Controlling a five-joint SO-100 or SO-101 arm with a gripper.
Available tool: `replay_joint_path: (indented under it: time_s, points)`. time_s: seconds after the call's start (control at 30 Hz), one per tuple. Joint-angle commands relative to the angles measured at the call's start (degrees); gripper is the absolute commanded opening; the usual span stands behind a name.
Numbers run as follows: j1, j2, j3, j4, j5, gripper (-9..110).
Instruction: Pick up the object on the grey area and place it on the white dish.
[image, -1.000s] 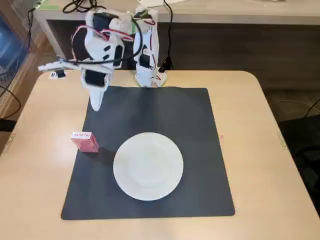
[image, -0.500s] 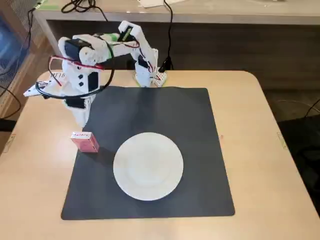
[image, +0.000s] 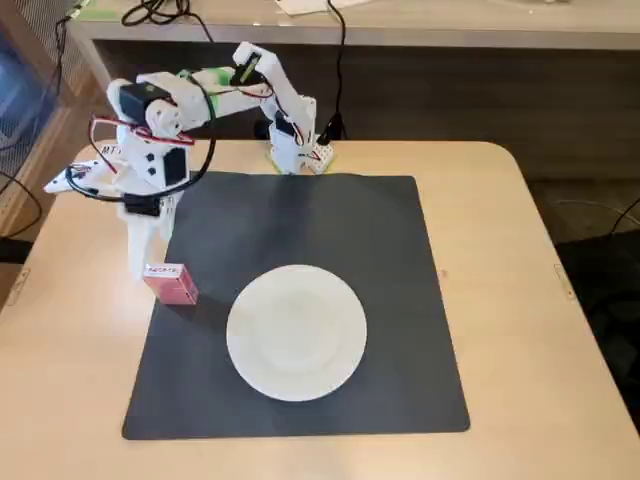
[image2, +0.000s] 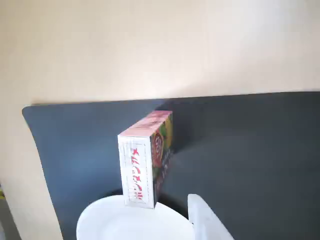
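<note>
A light wooden surface (image: 520, 300) carries one dark grey mat (image: 330, 240), one white plate (image: 296, 332) and one pink box (image: 170, 283).

The box is stood at the mat's left edge, with the jaws (image: 142, 262) poised just behind it; their spread cannot be told. The upright box could be toppled or pushed off the mat by a misjudged descent.
</note>
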Motion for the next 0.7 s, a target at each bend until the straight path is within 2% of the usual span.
replay_joint_path:
  time_s: [0.0,0.67]
  points:
    - [0.44,0.18,-0.26,0.44,-0.26,47]
    - [-2.11,-10.46,-2.81,0.26,0.53,52]
